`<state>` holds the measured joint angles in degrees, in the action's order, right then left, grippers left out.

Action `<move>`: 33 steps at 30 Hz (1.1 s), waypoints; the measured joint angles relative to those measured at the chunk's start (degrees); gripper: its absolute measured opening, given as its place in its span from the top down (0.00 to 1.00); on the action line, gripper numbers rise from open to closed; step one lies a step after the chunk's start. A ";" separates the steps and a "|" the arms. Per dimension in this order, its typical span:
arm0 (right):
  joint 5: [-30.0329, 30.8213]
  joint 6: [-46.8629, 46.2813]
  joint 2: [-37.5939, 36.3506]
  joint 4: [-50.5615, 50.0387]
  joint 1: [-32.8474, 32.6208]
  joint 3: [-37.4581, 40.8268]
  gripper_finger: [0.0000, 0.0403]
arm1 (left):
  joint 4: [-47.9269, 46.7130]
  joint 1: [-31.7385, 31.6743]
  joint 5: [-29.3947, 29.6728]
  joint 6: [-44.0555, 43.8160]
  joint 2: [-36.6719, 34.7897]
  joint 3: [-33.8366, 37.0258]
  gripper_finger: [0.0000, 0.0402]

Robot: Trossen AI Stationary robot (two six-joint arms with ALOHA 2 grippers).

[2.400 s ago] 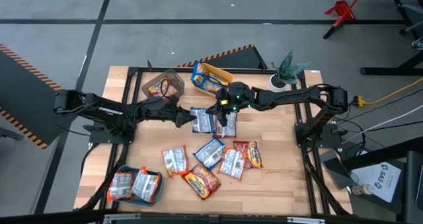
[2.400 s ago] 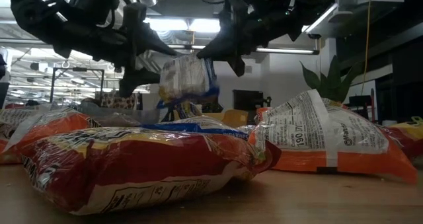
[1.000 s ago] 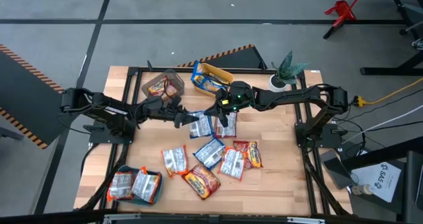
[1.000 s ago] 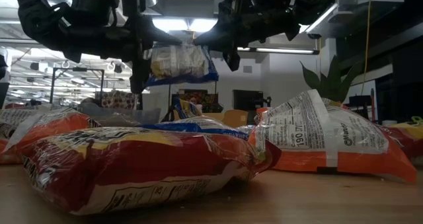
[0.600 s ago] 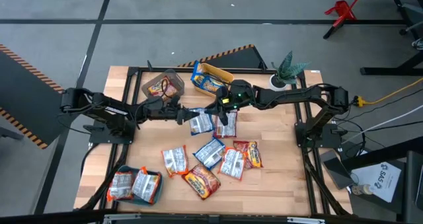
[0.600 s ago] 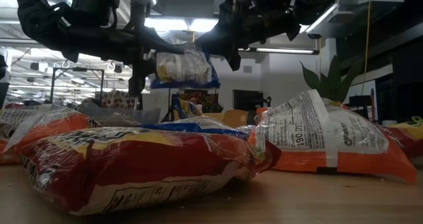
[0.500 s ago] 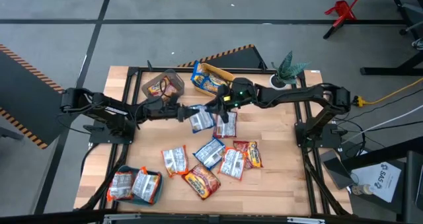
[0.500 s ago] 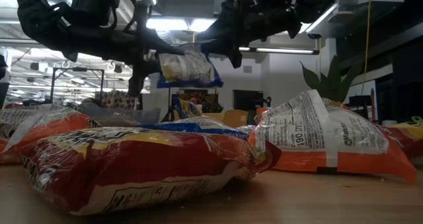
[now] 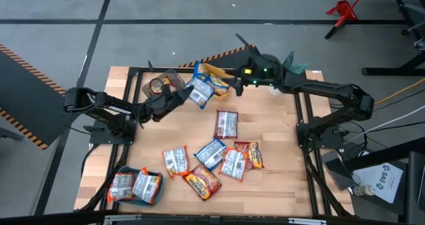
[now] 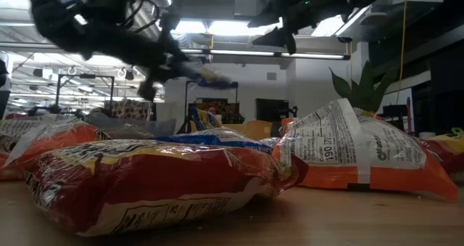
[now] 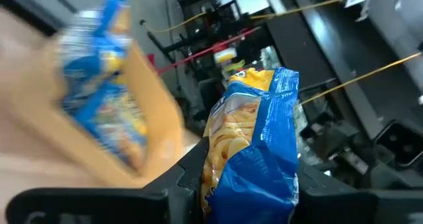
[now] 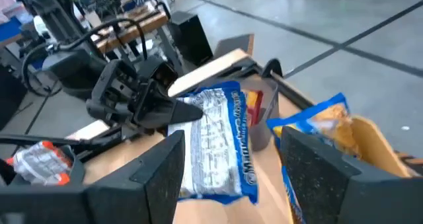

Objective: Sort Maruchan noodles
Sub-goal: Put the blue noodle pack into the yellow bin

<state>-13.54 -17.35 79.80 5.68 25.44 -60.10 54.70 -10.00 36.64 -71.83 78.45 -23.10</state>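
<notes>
Clamping blue packet (image 9: 200,92) aloft, left gripper (image 9: 184,95), right gripper (image 12: 228,168) wide apart, silver face visible from right wrist

Wooden table (image 9: 279,185) bordered by a black metal frame. Three bins on it: grey bin (image 9: 163,84) at the far left, yellow bin (image 9: 214,75) beside it (both along the far edge), teal bin (image 9: 136,185) at the near left corner. Potted plant (image 9: 287,71) at the far right corner. Red stand (image 9: 344,12) on the grey floor beyond.
</notes>
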 joint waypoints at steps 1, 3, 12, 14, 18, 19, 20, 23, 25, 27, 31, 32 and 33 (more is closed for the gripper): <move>-0.03 0.10 -0.36 -0.01 0.30 -0.01 0.42 | 0.15 -0.02 0.15 0.48 1.36 -2.07 0.75; -0.14 0.28 -0.69 -0.13 0.63 -0.01 0.42 | 0.24 -0.25 0.39 1.54 4.52 -6.11 0.75; -0.62 1.21 -0.67 -3.26 0.47 0.00 0.42 | -0.26 -2.34 5.67 -7.62 21.74 -20.20 0.75; -1.10 1.24 -0.66 -3.51 0.49 0.00 0.42 | -0.26 -2.79 5.66 -9.34 24.95 -22.40 0.75; -2.14 1.28 -0.64 -3.48 0.48 0.00 0.42 | -0.23 -3.49 6.16 -14.71 29.53 -25.04 0.75; -2.13 1.28 -0.64 -3.56 0.47 0.00 0.42 | -0.26 -3.67 6.76 -15.37 30.26 -25.09 0.75; -2.16 1.32 -0.64 -3.71 0.47 0.00 0.42 | -0.28 -3.78 7.76 -16.43 31.02 -25.17 0.75; -2.56 1.65 -0.62 -4.33 0.47 0.00 0.42 | -0.77 -4.13 10.33 -21.50 32.97 -25.37 0.75; -2.60 2.32 -0.60 -4.44 0.47 0.00 0.42 | -2.14 -4.42 10.39 -23.95 33.84 -25.37 0.75; -2.58 2.65 -0.60 -4.50 0.47 0.00 0.42 | -3.75 -4.42 10.35 -25.14 34.39 -25.35 0.75; -2.58 2.68 -0.60 -4.53 0.47 0.00 0.42 | -5.40 -5.13 9.18 -25.59 34.51 -25.35 0.75; -2.58 2.68 -0.60 -4.53 0.47 0.00 0.42 | -5.64 -5.49 8.38 -25.54 34.51 -25.35 0.75; -2.58 2.68 -0.60 -4.53 0.47 0.00 0.42 | -5.64 -5.83 7.97 -25.36 34.51 -25.35 0.75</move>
<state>-16.12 -14.68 79.20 1.15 25.91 -60.10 49.06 -15.83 44.61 -97.19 112.97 -48.45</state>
